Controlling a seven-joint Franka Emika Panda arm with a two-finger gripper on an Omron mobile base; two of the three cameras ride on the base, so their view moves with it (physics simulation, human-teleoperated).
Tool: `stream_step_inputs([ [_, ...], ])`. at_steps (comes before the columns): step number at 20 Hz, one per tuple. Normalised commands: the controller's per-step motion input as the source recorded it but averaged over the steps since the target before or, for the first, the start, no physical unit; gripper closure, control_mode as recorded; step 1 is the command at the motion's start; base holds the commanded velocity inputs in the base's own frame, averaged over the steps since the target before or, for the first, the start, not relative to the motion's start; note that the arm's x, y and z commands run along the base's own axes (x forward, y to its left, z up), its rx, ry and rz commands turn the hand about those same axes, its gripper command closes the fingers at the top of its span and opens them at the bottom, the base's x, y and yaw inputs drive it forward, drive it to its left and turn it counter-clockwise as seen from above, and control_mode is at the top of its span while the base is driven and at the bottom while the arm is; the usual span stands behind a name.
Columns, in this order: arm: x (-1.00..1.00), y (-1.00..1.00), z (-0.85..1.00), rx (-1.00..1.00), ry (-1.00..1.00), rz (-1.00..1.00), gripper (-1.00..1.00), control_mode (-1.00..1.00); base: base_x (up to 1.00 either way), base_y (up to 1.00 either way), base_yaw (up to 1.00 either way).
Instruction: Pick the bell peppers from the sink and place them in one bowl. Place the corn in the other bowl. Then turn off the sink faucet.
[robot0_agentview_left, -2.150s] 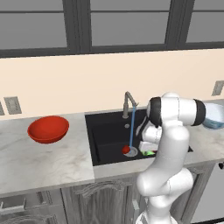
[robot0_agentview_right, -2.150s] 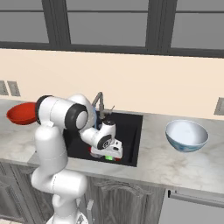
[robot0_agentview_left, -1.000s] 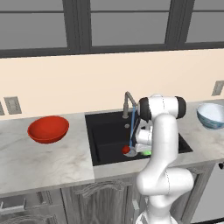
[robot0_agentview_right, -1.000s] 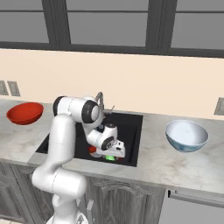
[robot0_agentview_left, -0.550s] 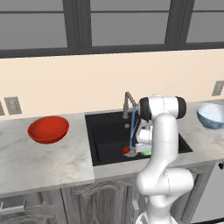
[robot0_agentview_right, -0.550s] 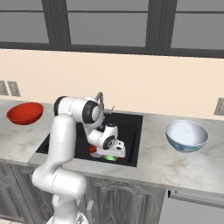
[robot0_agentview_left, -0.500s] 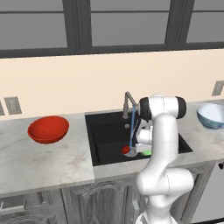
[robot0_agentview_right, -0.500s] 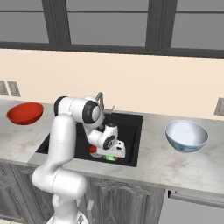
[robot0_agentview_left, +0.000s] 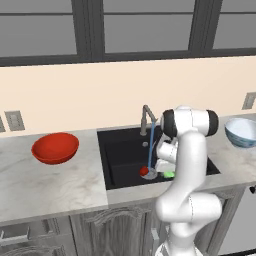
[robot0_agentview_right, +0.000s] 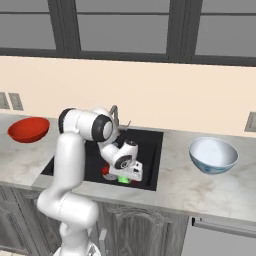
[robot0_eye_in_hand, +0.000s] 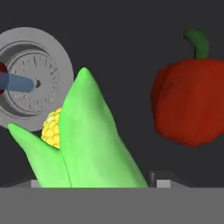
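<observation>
The light-green corn (robot0_eye_in_hand: 87, 144) lies on the black sink floor, right in front of the hand, its husk standing between the two fingertips. My gripper (robot0_eye_in_hand: 98, 183) is open around it, low in the sink (robot0_agentview_left: 122, 152). One red bell pepper (robot0_eye_in_hand: 190, 100) sits just to the corn's right in the hand view. A sliver of red at the drain's edge (robot0_eye_in_hand: 2, 70) may be the second pepper. From the base views the gripper (robot0_agentview_right: 127, 175) hovers over the corn (robot0_agentview_right: 122, 179), with a pepper (robot0_agentview_left: 144, 171) beside it. The faucet (robot0_agentview_left: 146, 117) runs a blue stream (robot0_agentview_left: 151, 145).
The red-orange bowl (robot0_agentview_left: 55, 147) stands on the counter left of the sink. The white-and-blue bowl (robot0_agentview_left: 241, 132) stands on the counter to the right. The round metal drain (robot0_eye_in_hand: 30, 83) lies under the water stream. The sink walls close in around the hand.
About two seconds ago the arm reached across from the right; it has swung upright and kept the hand low in the sink. Over the last second the arm shifted a little and the hand turned.
</observation>
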Motion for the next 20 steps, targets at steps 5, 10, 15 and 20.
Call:
stream_step_inputs([
  [5, -0.1, 0.0, 0.7, 0.24, -0.43, -0.03, 1.0, -1.0, 0.0, 0.0, 0.0],
  [10, 0.0, 0.0, 0.76, 0.14, -0.47, -0.03, 1.0, -1.0, 0.0, 0.0, 0.0],
  [15, 0.01, 0.0, 0.94, 0.04, -0.33, -0.07, 1.0, -1.0, 0.0, 0.0, 0.0],
  [20, 0.26, -0.1, 1.0, 0.04, -0.06, 0.0, 1.0, -1.0, 0.0, 0.0, 0.0],
])
